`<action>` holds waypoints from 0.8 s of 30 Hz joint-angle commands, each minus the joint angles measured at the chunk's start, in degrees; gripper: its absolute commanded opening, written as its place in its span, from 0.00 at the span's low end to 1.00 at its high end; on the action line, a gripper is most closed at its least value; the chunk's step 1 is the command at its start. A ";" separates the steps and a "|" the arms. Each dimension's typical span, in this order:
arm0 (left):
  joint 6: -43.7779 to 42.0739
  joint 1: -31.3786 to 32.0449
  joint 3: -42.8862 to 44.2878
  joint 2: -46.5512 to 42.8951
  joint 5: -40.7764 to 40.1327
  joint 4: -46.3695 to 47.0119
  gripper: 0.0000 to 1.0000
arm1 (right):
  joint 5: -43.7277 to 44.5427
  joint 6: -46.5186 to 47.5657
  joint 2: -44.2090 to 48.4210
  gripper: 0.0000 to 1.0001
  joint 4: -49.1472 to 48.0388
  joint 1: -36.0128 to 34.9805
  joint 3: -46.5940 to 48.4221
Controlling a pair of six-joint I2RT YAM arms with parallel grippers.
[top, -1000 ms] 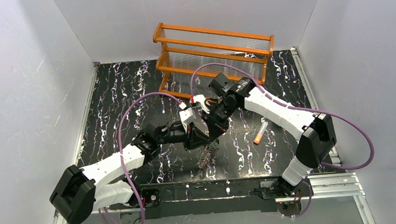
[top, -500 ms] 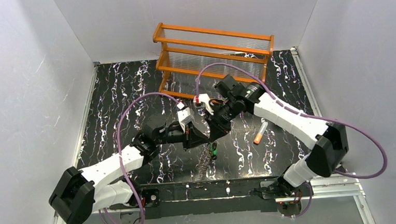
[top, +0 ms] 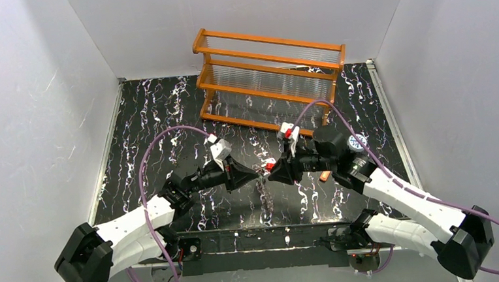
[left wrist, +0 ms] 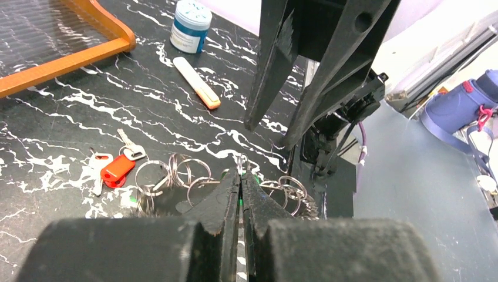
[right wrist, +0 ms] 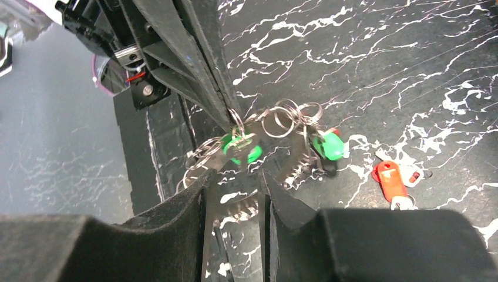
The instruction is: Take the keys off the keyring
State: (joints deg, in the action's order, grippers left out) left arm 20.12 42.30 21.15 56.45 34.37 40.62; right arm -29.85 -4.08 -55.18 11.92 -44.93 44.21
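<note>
Two grippers meet tip to tip over the near middle of the table [top: 154,120].

1. The left gripper [left wrist: 240,176] is clenched. Its fingers pinch a small split ring [right wrist: 235,117] at the very tips.
2. The right gripper [right wrist: 234,179] is released. Its fingers stand apart with nothing between them, pointing at the pinched ring from the opposite side and just short of it.
3. Keys: two green keys [right wrist: 241,148] sit in the bunch. One is directly under the pinched ring, the other [right wrist: 326,145] just beside it past a cluster of rings [right wrist: 288,117]. A red key [right wrist: 389,179] lies flat on the table a little apart from the bunch, with a bare silver key [left wrist: 131,151] touching it. Whether a ring links these two to the bunch cannot be told.
4. The keyring [right wrist: 296,171] is partly hidden under the green keys and rings, and only stretches of its toothed edge show. Several loose rings are threaded around it. Whether the bunch hangs clear of the table or rests on it cannot be told.
5. Other items: an orange-capped tube [left wrist: 197,82] and a blue-white jar [left wrist: 191,26] lie beyond the right gripper, well apart from the bunch. An orange rack [top: 268,68] stands at the far edge.
</note>
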 commanded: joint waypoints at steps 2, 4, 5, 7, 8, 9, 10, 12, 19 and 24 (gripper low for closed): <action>3.16 0.22 -2.02 -2.51 -2.72 9.57 0.00 | 3.74 -9.74 4.59 0.40 -26.20 -0.22 -9.36; 3.86 0.16 -2.67 -2.77 -2.87 11.30 0.00 | 4.10 -11.75 5.09 0.41 -32.08 -0.21 -12.83; 4.03 0.20 -2.91 -2.90 -2.92 12.11 0.00 | 4.26 -12.99 5.33 0.41 -36.50 -0.21 -14.43; 4.14 0.17 -3.36 -3.48 -3.24 12.79 0.00 | 3.80 -15.54 5.56 0.41 -43.58 -0.18 -18.30; 4.07 0.23 -3.45 -3.76 -3.33 13.03 0.00 | 3.33 -17.32 5.51 0.41 -47.22 -0.16 -19.83; 4.01 0.22 -3.54 -3.98 -3.45 13.20 0.00 | 3.09 -18.58 5.31 0.41 -50.15 -0.17 -21.08; 3.90 0.16 -3.69 -4.24 -3.63 13.31 0.00 | 2.91 -19.64 4.84 0.41 -52.69 -0.24 -22.00; 3.79 0.18 -3.83 -4.49 -3.86 13.58 0.00 | 2.59 -22.10 3.84 0.40 -58.31 -0.20 -24.23; 3.75 0.20 -4.25 -5.35 -4.41 13.78 0.00 | 1.69 -25.53 4.38 0.40 -66.65 -0.23 -27.22; 3.24 0.20 -3.96 -4.97 -3.72 13.86 0.00 | 3.97 -27.36 4.47 0.39 -66.11 -0.23 -26.42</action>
State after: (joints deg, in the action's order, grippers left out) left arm 23.81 42.33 17.21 52.66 30.59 50.68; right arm -27.57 -28.80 -51.27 -48.29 -45.01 17.02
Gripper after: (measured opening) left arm 0.010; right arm 0.400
